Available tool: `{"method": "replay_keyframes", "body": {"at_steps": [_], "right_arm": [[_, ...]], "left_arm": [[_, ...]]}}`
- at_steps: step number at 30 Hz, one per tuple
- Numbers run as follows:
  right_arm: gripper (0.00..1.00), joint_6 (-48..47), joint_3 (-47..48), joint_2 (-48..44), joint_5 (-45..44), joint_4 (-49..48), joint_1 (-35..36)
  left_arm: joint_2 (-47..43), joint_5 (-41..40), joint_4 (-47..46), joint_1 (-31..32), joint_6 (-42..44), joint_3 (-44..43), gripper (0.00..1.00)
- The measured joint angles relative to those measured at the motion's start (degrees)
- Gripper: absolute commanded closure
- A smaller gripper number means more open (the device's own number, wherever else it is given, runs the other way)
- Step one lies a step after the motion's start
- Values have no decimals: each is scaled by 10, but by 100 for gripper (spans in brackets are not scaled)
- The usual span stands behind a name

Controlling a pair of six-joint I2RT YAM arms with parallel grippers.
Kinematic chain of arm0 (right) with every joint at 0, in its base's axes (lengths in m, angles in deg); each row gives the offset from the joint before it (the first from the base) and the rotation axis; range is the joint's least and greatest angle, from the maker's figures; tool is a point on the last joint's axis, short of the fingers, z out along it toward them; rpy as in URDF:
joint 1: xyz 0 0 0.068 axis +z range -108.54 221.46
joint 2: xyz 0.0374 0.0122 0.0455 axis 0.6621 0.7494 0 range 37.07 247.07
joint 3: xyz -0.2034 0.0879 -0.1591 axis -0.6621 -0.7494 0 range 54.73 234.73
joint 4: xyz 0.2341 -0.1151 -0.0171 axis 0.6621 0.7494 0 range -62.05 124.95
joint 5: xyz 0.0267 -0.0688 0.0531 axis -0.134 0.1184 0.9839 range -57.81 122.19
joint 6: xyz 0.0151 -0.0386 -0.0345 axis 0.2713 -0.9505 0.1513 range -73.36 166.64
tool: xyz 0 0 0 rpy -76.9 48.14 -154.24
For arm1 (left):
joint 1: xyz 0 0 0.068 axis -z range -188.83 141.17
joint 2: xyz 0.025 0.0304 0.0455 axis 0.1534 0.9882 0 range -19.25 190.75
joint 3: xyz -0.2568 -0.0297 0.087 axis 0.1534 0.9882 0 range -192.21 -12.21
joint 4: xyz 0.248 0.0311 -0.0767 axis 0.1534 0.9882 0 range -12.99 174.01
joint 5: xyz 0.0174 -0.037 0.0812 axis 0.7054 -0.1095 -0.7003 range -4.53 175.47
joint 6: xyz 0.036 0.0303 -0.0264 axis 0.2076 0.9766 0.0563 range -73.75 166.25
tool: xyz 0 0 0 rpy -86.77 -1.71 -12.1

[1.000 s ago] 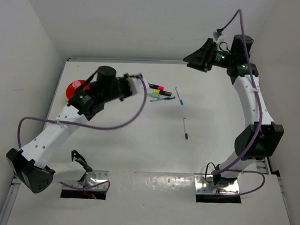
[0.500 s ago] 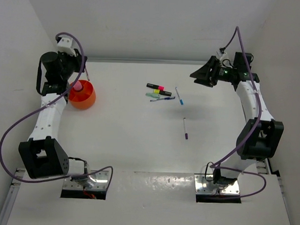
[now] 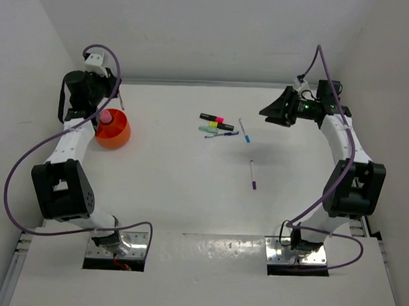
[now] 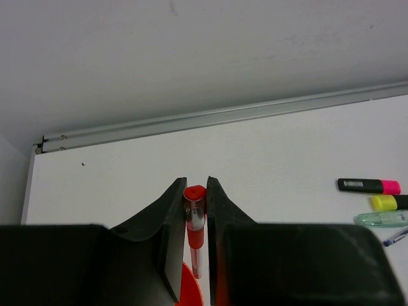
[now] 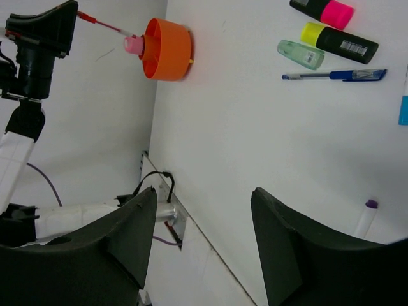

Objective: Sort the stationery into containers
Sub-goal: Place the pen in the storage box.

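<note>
Bowl (image 3: 119, 137) sits at upper left; my left gripper (image 4: 195, 186) pinches a red pen (image 4: 195, 224) above it, I think to drop it inside; right gripper (image 5: 203, 196) hangs spread at upper right, other pens (image 3: 219, 127) lie upper middle

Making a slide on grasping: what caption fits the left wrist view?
Left gripper shut on a red pen, orange bowl glimpsed between its fingers, black-and-pink highlighter at right.
</note>
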Motion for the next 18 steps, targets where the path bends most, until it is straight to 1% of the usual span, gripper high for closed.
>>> {"method": "replay_keyframes", "body": {"at_steps": [6, 11, 18], "right_arm": [[40, -15, -10, 0, 0, 3, -8], [40, -31, -11, 0, 0, 18, -13], [40, -45, -17, 0, 0, 31, -19]], "left_arm": [[28, -21, 0, 0, 4, -5, 100], [71, -58, 42, -1, 6, -50, 100], [79, -79, 58, -5, 6, -51, 100]]}}
